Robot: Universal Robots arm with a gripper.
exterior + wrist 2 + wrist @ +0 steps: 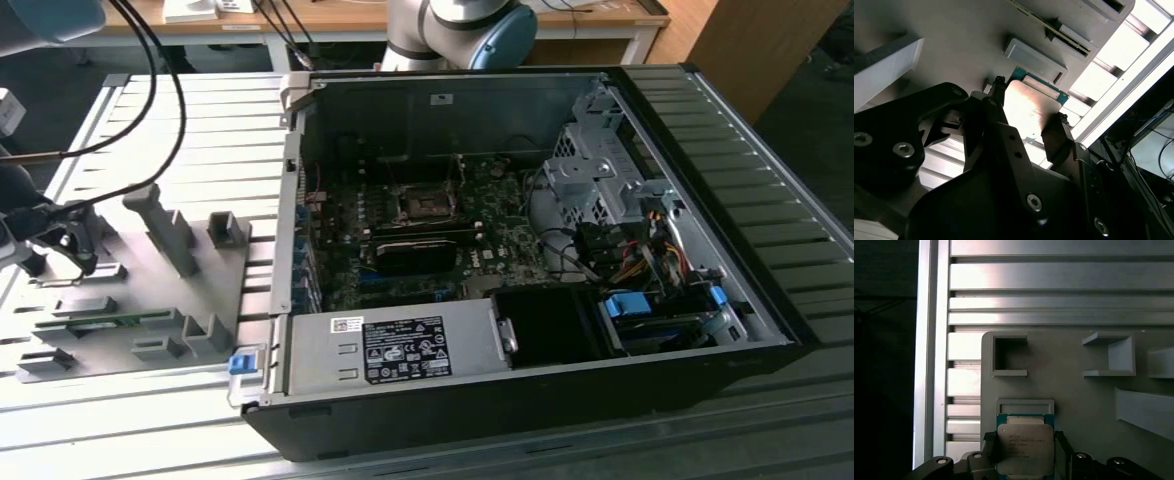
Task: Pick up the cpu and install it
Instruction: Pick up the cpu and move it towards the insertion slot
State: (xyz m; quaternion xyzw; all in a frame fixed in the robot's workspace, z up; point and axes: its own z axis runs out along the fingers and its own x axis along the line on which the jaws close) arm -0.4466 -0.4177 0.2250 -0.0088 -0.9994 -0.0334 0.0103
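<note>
The cpu [1025, 447] is a flat square chip with a shiny silver-grey top and a green rim. It sits between the two dark fingers of my gripper [1025, 441], just above the grey fixture plate [1074, 390]. In the second wrist view the cpu [1030, 105] glints between the fingertips [999, 92], which touch its opposite edges. My gripper [60, 262] hangs over the fixture plate [134, 300] at the exterior view's left, well apart from the open computer case. The dark square socket [430, 207] lies on the motherboard inside the case.
The open case [287, 200] stands at the exterior view's right with a power supply [400, 350], drive cage [594, 175] and cables inside. Grey plastic blocks [167, 225] rise from the fixture plate. A shallow rectangular pocket [1025, 406] sits beside the chip. Ribbed aluminium table slats [1054, 277] surround everything.
</note>
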